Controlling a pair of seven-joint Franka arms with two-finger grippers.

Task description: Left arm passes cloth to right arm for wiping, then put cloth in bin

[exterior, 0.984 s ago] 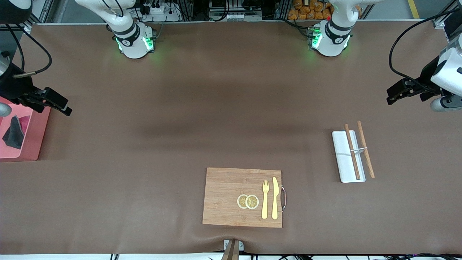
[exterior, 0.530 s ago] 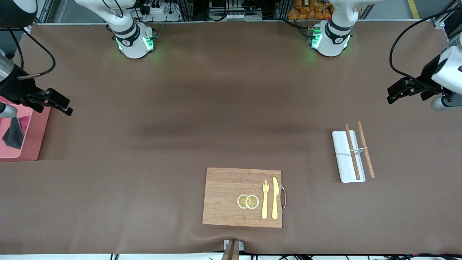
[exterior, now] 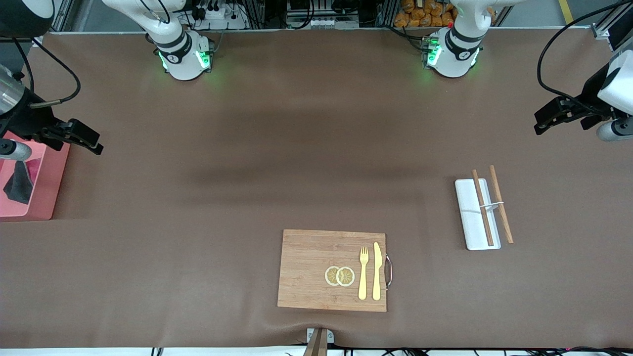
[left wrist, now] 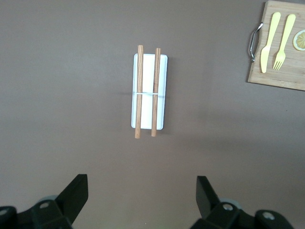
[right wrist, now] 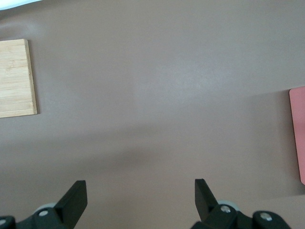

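Note:
The cloth [exterior: 19, 182] lies crumpled in the salmon-pink bin [exterior: 43, 193] at the right arm's end of the table, dark grey face up with some crimson showing. The right gripper [exterior: 95, 145] is open and empty in the air beside the bin, over bare table; its wrist hides part of the bin. The bin's edge also shows in the right wrist view [right wrist: 298, 136], where the right gripper [right wrist: 140, 191] is open. The left gripper [exterior: 540, 125] is open and empty, up over the left arm's end of the table. The left wrist view shows the left gripper [left wrist: 141, 186] open.
A wooden cutting board [exterior: 306, 269] near the front edge carries two lemon slices [exterior: 339, 276], a yellow fork [exterior: 363, 273] and a knife [exterior: 377, 271]. A flat white tray [exterior: 470, 213] with two chopsticks [exterior: 482, 207] lies under the left gripper's side.
Both grippers have drifted slightly toward the robots' bases and the left one has risen a little. The cloth stays in the bin. Both stay open.

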